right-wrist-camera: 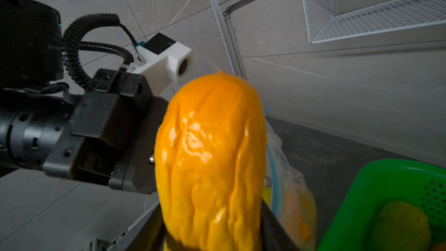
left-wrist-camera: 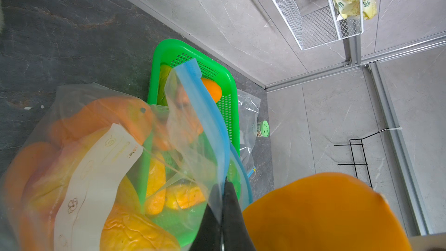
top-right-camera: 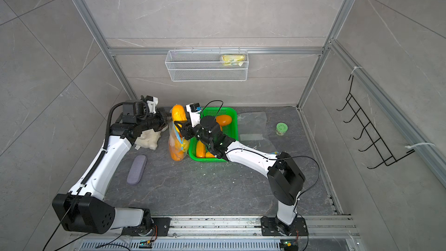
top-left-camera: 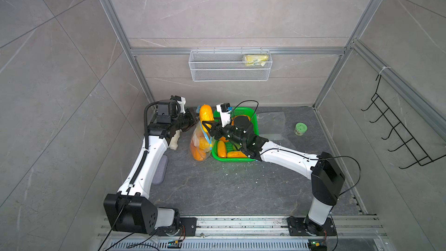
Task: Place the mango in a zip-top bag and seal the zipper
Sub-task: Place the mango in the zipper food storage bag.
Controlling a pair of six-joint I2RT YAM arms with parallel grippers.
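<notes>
Grey stone table (top-left-camera: 217, 189) inside a grey-tiled booth with an aluminium frame.

Top views: a green basket (top-left-camera: 255, 121) is sitting toward the back with several mangoes lying in it. A clear bag (top-left-camera: 200, 150), already carrying yellow-orange fruit, is standing just beside it. The left gripper (top-left-camera: 193, 120) is reaching to the bag's upper edge from the left. The right gripper (top-left-camera: 208, 123) is carrying one mango (top-left-camera: 205, 114) upright at the bag's mouth end. Also lying about: a spare empty bag (top-left-camera: 272, 123), a green jar (top-left-camera: 300, 129), a purple case (top-right-camera: 136, 169) and a white fluffy lump (top-right-camera: 149, 140). A wire shelf (top-left-camera: 229, 68) and a black hook rack (top-left-camera: 395, 136) are hanging on the walls.

Left wrist view: the left gripper's black fingers (left-wrist-camera: 231, 213) are pressing together on the bag's clear wall by the blue zipper (left-wrist-camera: 218, 141), which is gaping unsealed. The mango is hanging just beside that rim, outside it.

Right wrist view: the right gripper's jaws are standing part-spread and clamping the mango's (right-wrist-camera: 210, 153) lower end. The bag (right-wrist-camera: 292, 189) is showing behind it.

Progress, as judged: the mouth is being held open and the fruit is arriving at it. Lowering, release and pressing the zipper shut are all remaining
</notes>
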